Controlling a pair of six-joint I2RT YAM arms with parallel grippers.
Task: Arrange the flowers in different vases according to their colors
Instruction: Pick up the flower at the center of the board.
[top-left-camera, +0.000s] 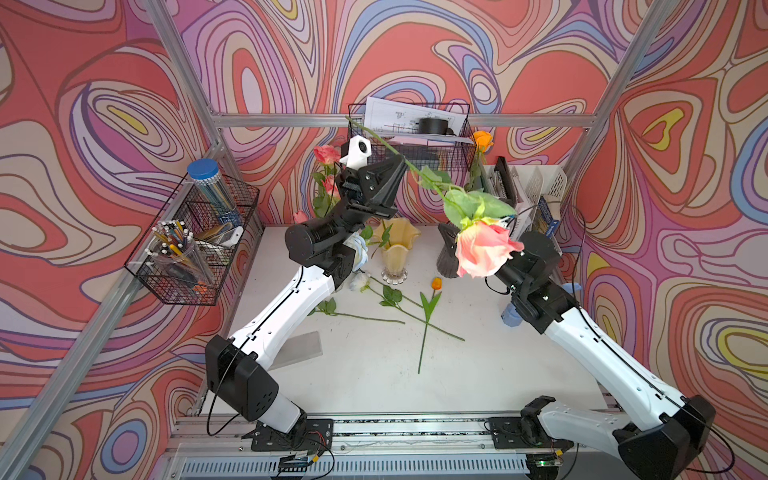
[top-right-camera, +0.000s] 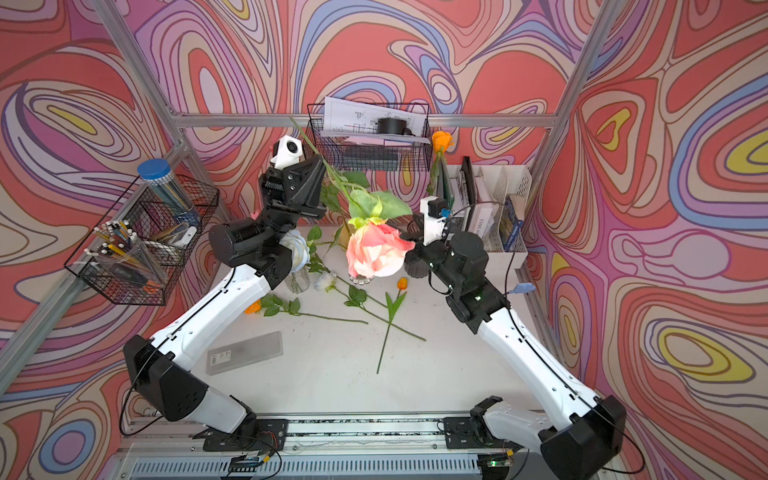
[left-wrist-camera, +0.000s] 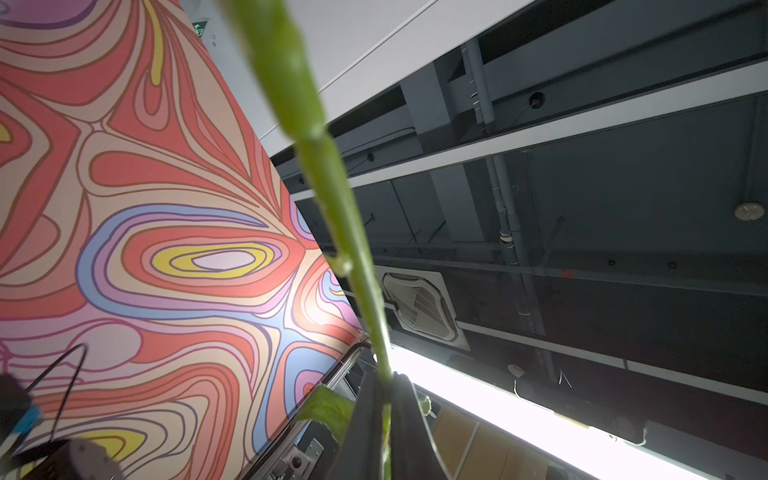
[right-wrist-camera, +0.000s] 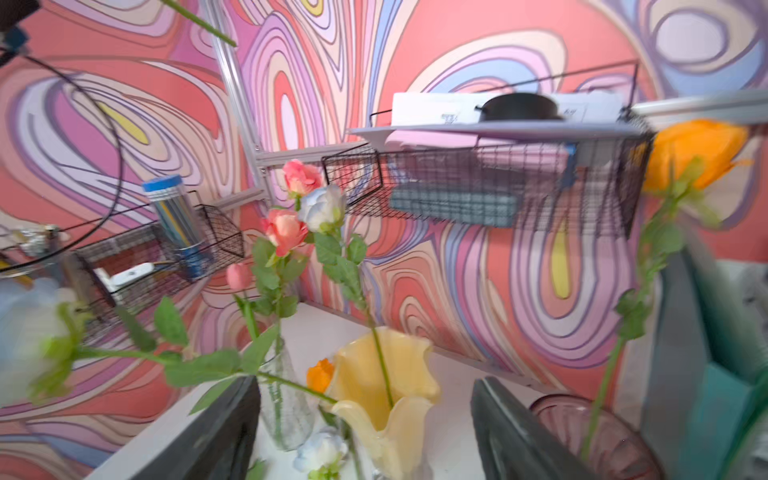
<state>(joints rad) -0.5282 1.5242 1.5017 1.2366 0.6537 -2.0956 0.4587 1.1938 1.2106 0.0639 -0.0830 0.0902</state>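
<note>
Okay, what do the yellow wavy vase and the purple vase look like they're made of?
Yellow wavy vase: probably glossy, milky glass; its thin rim glows translucent. Purple vase: seemingly smoky tinted glass; its ribbed wall looks see-through.

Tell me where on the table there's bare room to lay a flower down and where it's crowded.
Bare: the near table between the tulip stem and the right arm, and the strip between the grey box and that stem. Crowded: the back by the yellow vase and purple vase, and the leafy rose stems crossing in front.
</note>
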